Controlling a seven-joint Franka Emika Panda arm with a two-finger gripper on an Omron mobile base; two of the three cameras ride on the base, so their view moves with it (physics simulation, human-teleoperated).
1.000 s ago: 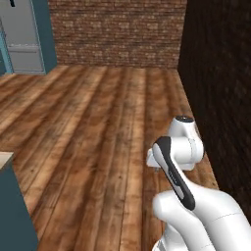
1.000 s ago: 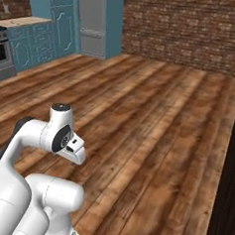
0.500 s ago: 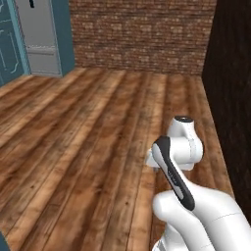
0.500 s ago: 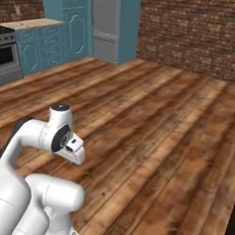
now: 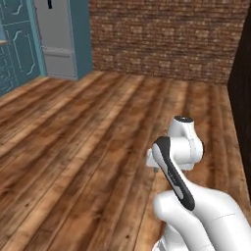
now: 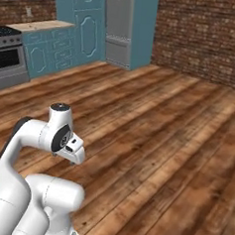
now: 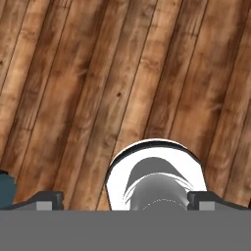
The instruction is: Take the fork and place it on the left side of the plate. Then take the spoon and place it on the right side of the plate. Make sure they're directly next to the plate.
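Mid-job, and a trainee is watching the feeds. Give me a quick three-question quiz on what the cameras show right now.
1. True or false: the gripper is shut.
2. The hand view looks down on: A) wooden floor B) a counter C) a sink.
3. Fill in: in the right base view, the fridge stands between the teal cabinets and the ___ wall.
Key: 1 false, it is open and empty; 2 A; 3 brick wall.
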